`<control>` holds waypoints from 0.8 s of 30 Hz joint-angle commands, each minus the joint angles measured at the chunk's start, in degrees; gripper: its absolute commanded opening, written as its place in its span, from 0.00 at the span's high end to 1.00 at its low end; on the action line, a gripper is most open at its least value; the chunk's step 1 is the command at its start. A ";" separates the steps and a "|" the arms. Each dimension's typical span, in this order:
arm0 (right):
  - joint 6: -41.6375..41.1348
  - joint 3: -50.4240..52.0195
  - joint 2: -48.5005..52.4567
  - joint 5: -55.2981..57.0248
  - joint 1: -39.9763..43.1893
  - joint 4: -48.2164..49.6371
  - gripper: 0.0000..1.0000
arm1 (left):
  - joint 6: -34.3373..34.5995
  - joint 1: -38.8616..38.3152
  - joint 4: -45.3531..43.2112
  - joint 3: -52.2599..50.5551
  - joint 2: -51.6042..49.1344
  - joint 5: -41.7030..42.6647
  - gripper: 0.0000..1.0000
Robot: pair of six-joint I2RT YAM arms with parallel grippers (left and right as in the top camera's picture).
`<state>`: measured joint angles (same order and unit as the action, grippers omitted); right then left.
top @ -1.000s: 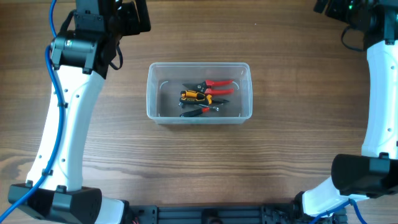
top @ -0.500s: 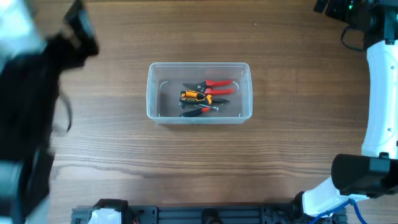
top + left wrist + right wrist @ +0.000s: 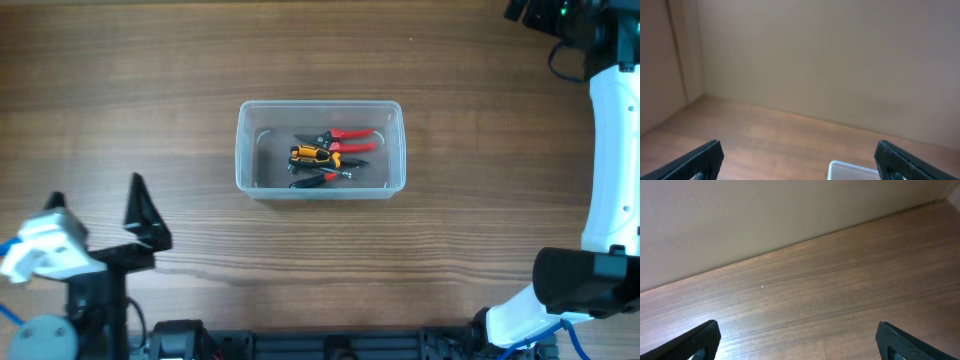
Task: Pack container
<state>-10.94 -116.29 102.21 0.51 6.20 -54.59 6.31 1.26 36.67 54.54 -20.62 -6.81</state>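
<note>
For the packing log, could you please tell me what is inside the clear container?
The container holds a small overlapping pile of hand tools: red-handled pliers, an orange-and-black tool and a dark-handled tool. Where they cross, the lower parts are hidden.

The tub (image 3: 247, 150) sits in the middle of the table (image 3: 470, 230). Some tools (image 3: 328, 155) lie in it, nearer its 3 o'clock end. The left gripper (image 3: 97, 212) is at 8 o'clock from the tub, well apart. The right arm (image 3: 612, 150) is at 3 o'clock.
</note>
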 commanded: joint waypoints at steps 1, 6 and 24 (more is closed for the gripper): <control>-1.09 0.04 0.22 0.81 -0.13 0.13 0.00 | -0.66 0.48 -7.23 -12.74 5.55 6.64 0.00; -1.07 0.04 0.22 0.81 -0.13 0.13 0.00 | 0.39 0.48 -21.81 -29.75 9.75 10.45 0.00; -1.07 0.04 0.22 0.81 -0.13 0.13 0.00 | 3.65 0.46 -25.62 -46.75 20.15 12.07 0.00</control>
<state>-10.94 -116.29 102.21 0.51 6.20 -54.61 9.19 1.26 11.31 9.54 -1.10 3.57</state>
